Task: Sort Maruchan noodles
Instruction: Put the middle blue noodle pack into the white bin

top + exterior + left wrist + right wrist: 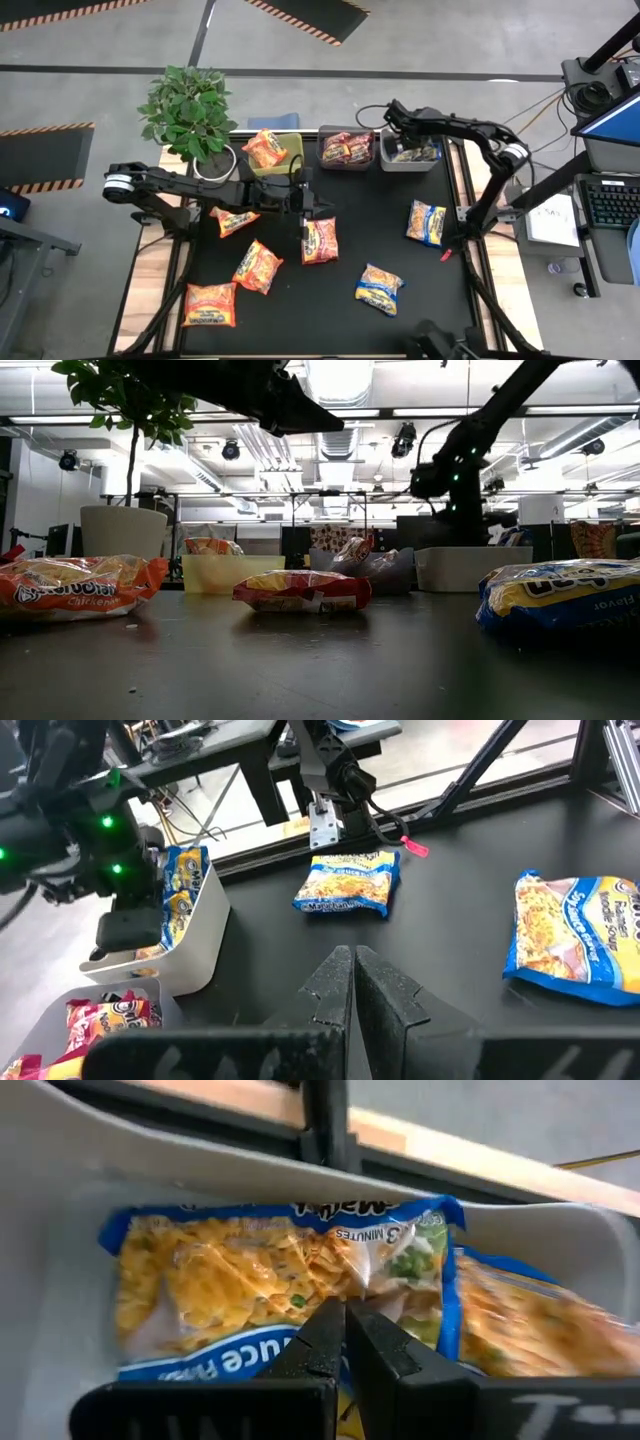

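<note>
Near edge of the black bench (330, 310): we note an orange-red crinkly packet (210, 304) at the left corner, another orange one (257, 266) just inboard, and a blue-and-yellow packet (380, 287) toward the right.

Mid-bench: the left tool (306, 206) hangs just above a red-and-yellow packet (319, 240), fingers pressed together with nothing between them. A small orange packet (233, 221) lies under the left arm. A second blue-and-yellow packet (426, 222) sits near the right edge.

Far edge: a pale yellow plastic bin (285, 152) holds an orange packet; a dark bin (347, 150) holds red-pink packets. The right tool (400, 124) is over the grey bin (412, 158), fingers closed and empty, just above the blue-and-yellow packet (280, 1285) lying inside. A potted plant (188, 112) stands at the far left.
</note>
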You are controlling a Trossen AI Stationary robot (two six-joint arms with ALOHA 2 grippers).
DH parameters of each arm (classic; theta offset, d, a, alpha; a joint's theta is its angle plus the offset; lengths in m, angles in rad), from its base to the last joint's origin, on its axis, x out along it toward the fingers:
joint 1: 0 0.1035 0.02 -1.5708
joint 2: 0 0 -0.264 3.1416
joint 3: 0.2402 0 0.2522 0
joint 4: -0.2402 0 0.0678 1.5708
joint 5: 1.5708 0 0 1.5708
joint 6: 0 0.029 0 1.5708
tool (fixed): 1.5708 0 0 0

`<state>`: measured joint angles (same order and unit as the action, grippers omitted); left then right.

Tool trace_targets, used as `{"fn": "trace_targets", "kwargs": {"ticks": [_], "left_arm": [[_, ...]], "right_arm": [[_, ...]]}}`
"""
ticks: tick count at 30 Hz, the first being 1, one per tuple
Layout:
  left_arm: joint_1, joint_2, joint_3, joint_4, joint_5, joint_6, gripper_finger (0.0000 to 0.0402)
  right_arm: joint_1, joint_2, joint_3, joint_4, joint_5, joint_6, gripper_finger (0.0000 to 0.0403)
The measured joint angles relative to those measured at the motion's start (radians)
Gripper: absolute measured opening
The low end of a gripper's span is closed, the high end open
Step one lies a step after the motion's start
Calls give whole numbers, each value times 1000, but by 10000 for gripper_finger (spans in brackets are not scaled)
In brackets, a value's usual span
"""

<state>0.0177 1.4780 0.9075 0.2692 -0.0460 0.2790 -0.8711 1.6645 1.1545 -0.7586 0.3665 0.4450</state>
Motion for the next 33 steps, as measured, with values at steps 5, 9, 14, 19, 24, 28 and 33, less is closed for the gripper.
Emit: {"fn": "trace_targets", "kwargs": {"ticks": [5,9,14,19,24,28,33], "left_arm": [[0,0,0,-9,0,0,0],[0,0,0,-9,0,0,0],[0,0,0,-10,0,0,0],[0,0,0,-17,0,0,0],[0,0,0,-18,0,0,0],[0,0,0,-20,0,0,0],[0,0,0,-29,0,-2,0]], "right_arm": [[1,57,13,-1,8,-7,9],[3,44,11,3,2,-11,9],[25,-41,14,4,18,-11,9],[35,-119,15,-62,26,2,9],[35,-118,-19,-83,37,-7,9],[35,-66,-69,-63,36,1,9],[41,-25,-93,-15,34,-11,9]]}}
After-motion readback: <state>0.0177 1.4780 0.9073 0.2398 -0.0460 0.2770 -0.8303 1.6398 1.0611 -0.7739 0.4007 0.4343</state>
